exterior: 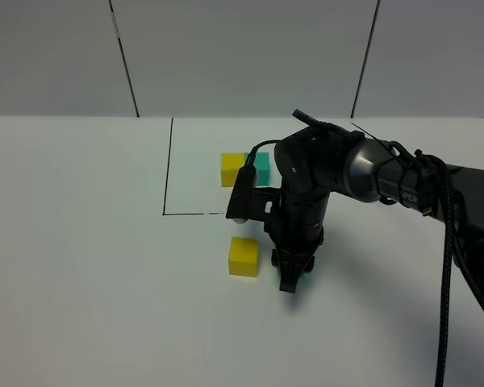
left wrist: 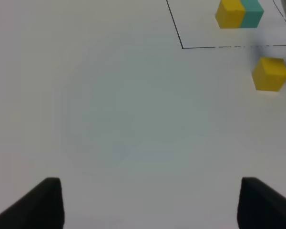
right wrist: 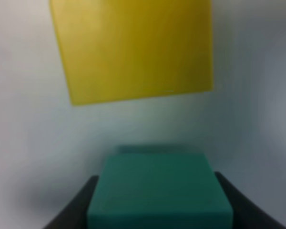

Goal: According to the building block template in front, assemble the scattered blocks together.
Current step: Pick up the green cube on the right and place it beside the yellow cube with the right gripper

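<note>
The template (exterior: 244,169) is a yellow cube joined to a teal cube inside a thin black drawn frame; it also shows in the left wrist view (left wrist: 239,13). The loose yellow cube (exterior: 244,256) sits on the table just outside the frame's front line, and also shows in the left wrist view (left wrist: 270,74) and the right wrist view (right wrist: 133,47). My right gripper (exterior: 290,278) is down at the table right of it, shut on the loose teal cube (right wrist: 159,191). A gap of table separates the two cubes. My left gripper (left wrist: 150,205) is open and empty, far from the cubes.
The black frame line (exterior: 168,169) runs left of the template and along its front (left wrist: 205,47). The right arm (exterior: 363,173) reaches in from the right and covers part of the frame. White table (exterior: 89,266) lies all around, with a white wall behind.
</note>
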`<action>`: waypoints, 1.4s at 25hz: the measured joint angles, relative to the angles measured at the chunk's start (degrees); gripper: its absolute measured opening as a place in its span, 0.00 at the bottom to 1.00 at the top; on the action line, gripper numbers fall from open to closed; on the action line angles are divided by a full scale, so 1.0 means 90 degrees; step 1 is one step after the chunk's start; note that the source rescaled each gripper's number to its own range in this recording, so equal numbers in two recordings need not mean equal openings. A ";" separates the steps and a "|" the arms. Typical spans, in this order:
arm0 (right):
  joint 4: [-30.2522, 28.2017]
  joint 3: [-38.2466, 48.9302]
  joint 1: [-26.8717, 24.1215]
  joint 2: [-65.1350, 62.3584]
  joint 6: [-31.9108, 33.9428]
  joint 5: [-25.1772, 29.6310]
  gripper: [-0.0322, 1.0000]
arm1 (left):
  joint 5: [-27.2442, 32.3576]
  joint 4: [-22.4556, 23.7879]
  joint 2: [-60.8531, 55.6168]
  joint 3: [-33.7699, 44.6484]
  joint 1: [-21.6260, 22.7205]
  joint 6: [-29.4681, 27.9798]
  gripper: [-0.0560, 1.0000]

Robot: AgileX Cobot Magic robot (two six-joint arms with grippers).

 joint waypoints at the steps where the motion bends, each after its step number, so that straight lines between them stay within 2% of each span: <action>1: 0.0025 0.0000 0.0003 0.0023 0.0037 -0.0015 0.03 | 0.0000 -0.0002 0.0000 0.0000 0.0000 0.0000 0.67; 14: 0.0278 -0.0005 0.0025 0.0150 0.0078 -0.0163 0.03 | 0.0000 -0.0002 0.0000 0.0000 0.0000 0.0000 0.67; 35: 0.0193 -0.0012 0.0171 0.0194 -0.0039 -0.0283 0.03 | 0.0000 -0.0002 0.0000 0.0000 0.0000 0.0006 0.67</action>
